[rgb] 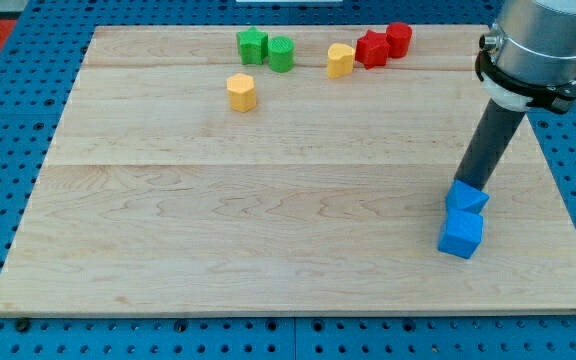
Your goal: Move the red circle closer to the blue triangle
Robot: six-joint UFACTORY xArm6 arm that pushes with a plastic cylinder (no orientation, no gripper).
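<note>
The red circle point(399, 39) sits near the view's top right, touching a red star-like block point(372, 48) on its left. Two blue blocks lie at the view's lower right: a smaller one point(466, 198), which looks like the triangle, directly above a larger blue block point(461, 234); they touch. My dark rod comes down from the view's upper right and my tip point(471, 185) rests right at the top edge of the upper blue block. The red circle is far from it, toward the view's top.
A yellow block point(341, 60) sits left of the red star. Two green blocks point(252, 45) point(281, 53) sit together at the top centre. A yellow hexagon-like block point(241, 92) lies below them. The wooden board point(268, 230) lies on a blue pegboard.
</note>
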